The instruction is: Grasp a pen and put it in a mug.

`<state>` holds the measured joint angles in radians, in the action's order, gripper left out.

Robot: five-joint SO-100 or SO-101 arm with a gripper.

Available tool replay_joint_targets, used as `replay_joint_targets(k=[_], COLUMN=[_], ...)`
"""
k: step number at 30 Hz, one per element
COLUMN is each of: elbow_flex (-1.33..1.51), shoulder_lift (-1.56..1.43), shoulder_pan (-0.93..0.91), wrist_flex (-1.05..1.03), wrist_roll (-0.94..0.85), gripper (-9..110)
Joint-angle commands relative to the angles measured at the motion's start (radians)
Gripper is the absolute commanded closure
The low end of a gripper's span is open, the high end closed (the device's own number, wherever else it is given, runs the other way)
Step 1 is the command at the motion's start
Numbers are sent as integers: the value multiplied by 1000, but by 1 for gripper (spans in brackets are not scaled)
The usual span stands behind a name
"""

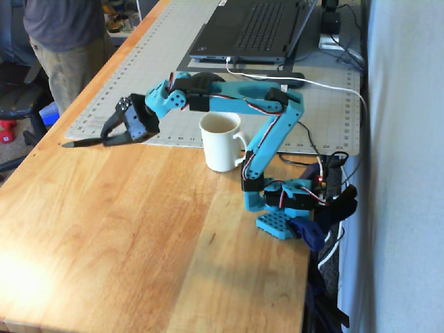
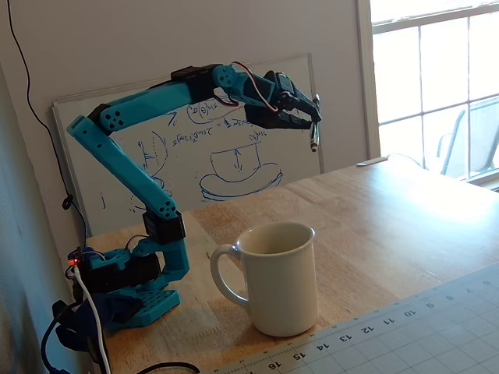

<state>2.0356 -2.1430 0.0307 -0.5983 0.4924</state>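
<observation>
Your jaws [image 1: 114,135] are pinched on the pen [image 1: 82,143], which sticks out past the fingertips, roughly level in one fixed view and hanging tip-down [image 2: 313,139] in the other, so its true tilt is unclear. It rides clear above the wooden surface [image 1: 139,229]. The white mug [image 1: 222,142] stands upright back toward the arm's base from the jaws, mouth open. Judging from this, you must swing inward and bring the pen's long axis vertical over that mouth.
</observation>
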Motion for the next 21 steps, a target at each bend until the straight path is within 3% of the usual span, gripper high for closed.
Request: replay_joint_targets(k=[1, 14, 21], elbow_flex=[-49, -35, 91], shoulder_lift=[-120, -304, -469], shoulder_pan=[-43, -253, -434], wrist_flex=[15, 6, 14], wrist_roll=[-390, -1489, -1916], gripper=[100, 100, 100])
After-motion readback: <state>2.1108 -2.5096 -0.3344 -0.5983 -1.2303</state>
